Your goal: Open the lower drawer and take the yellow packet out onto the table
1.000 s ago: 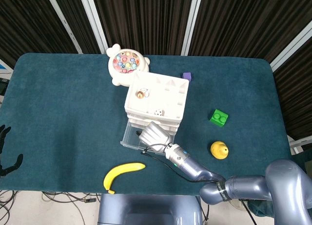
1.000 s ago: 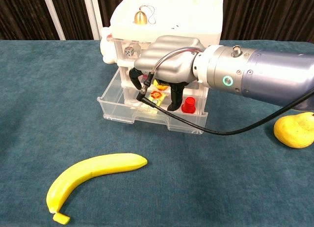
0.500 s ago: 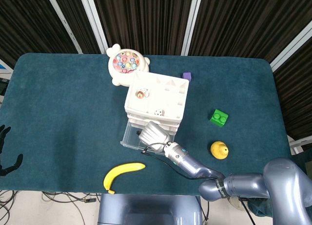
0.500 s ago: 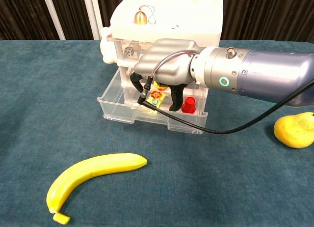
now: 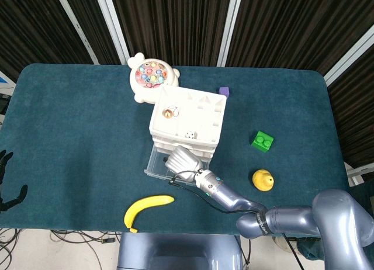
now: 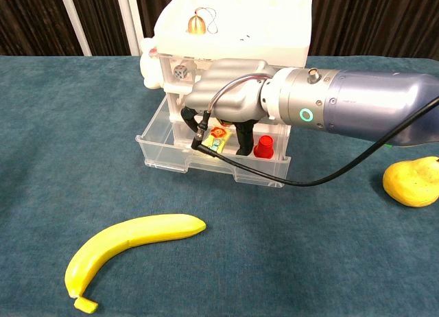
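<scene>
The white drawer unit stands mid-table with its clear lower drawer pulled out toward me. Inside lies the yellow packet, tilted, next to a small red cup. My right hand reaches down into the drawer, with dark fingers on either side of the packet. Whether they pinch it is hidden. In the head view the hand covers the packet. Only the dark fingers of my left hand show at the far left edge, spread and holding nothing.
A banana lies in front of the drawer. A yellow pear and a green block sit to the right. A purple block and a round bead toy lie behind the unit.
My right hand has sunk a little lower into the open drawer, with its fingers lower around the packet. The left hand has not moved.
</scene>
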